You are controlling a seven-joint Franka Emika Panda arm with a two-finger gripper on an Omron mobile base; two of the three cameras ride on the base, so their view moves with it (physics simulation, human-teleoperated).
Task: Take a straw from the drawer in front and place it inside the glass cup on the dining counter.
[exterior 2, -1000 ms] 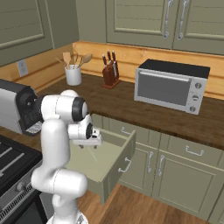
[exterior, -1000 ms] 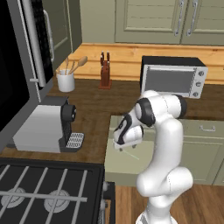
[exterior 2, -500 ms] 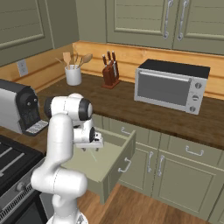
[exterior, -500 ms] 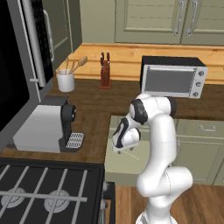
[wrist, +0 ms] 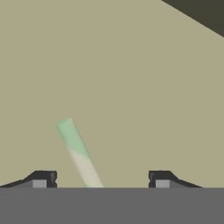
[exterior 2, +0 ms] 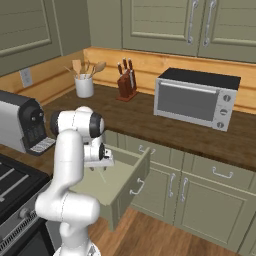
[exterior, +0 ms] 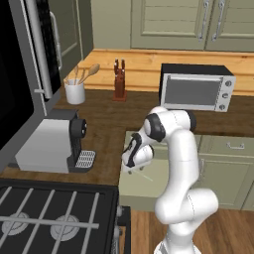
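From the left base view, the white arm bends down over the open drawer [exterior: 130, 191], and the gripper [exterior: 133, 170] hangs just above its pale floor. A thin straw [exterior: 145, 176] lies there, just beside the hand.

From the right base view, the drawer [exterior 2: 131, 186] stands pulled out from the wooden counter [exterior 2: 150, 122]. The gripper [exterior 2: 100, 167] points down into it, with the straw [exterior 2: 102, 176] under it.

In the hand view, the fingertips [wrist: 41, 178] are spread wide apart. The straw [wrist: 78, 152], pale with a green end, lies slanted between them on the drawer floor, not pinched.
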